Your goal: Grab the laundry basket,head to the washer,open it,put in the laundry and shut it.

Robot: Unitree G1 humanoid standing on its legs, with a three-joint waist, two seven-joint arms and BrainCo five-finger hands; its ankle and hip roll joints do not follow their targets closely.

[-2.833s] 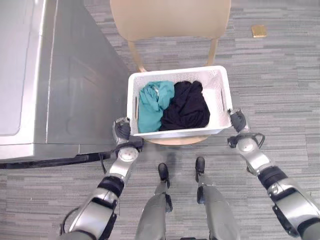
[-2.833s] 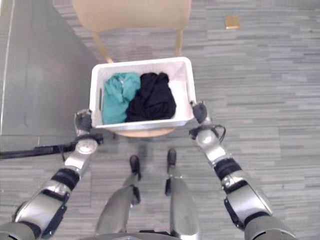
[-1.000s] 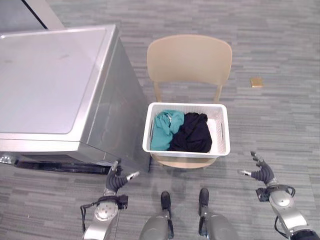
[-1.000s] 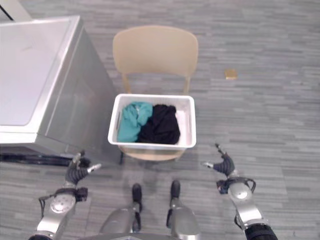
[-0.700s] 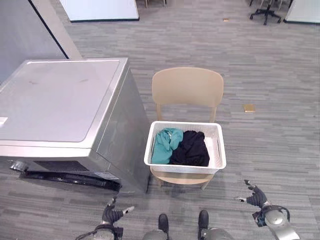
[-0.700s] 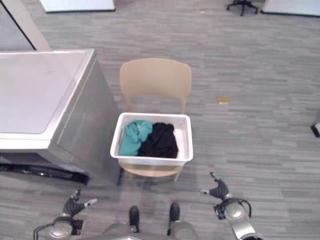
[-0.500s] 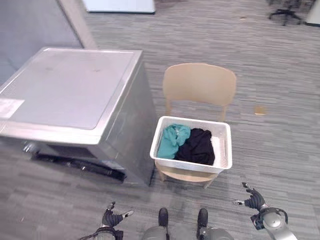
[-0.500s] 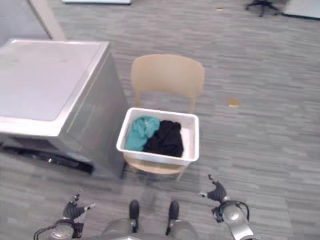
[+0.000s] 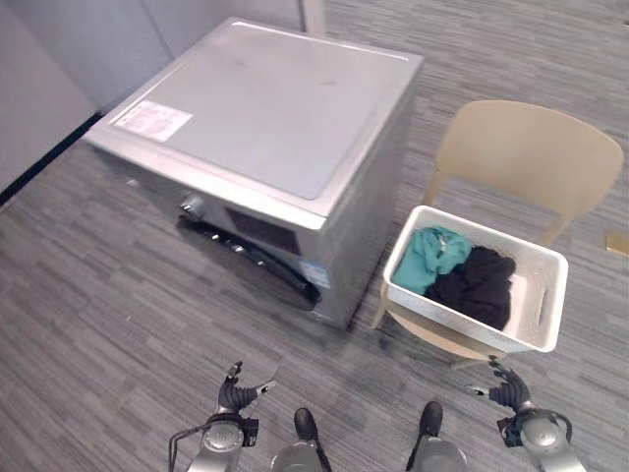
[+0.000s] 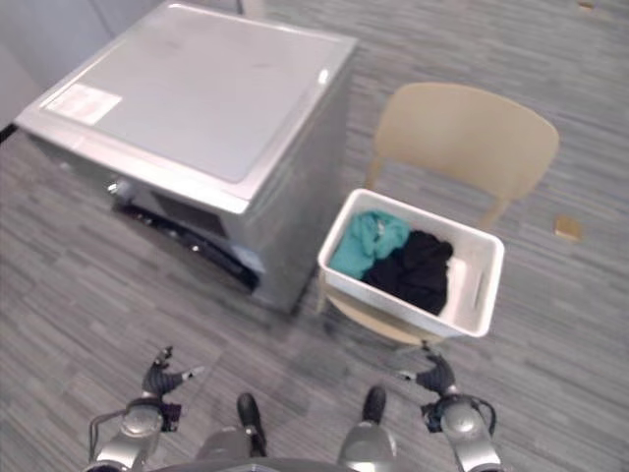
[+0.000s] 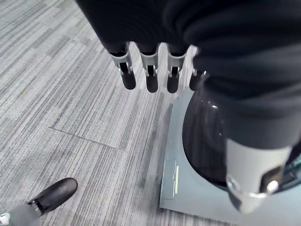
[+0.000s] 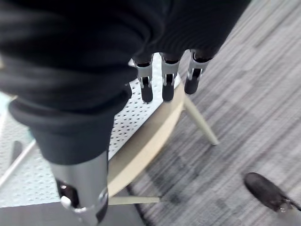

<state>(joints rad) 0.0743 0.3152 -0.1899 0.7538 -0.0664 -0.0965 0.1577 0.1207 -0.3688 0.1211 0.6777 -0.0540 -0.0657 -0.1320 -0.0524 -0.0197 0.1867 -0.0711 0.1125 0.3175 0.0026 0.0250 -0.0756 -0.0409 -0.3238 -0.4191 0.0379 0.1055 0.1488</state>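
Both the left hand (image 9: 236, 395) and right hand (image 9: 508, 392) hang open and empty. Laundry basket (image 9: 546, 326) sits ahead of the right hand; risk: bumping the chair (image 9: 531, 157) topples it.

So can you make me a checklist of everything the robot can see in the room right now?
Surface: grey striped floor.
Job's things: white laundry basket sits on a tan chair, holding a teal garment and a black garment. The silver washer stands beside the chair; its dark round door looks closed.
Clutter: a small tan square lies on the floor past the chair.
Hands: left hand and right hand hang low, fingers straight, holding nothing, apart from the basket.
Cables: nothing noted.
Surroundings: a pale wall behind the washer; a white label on the washer's top.
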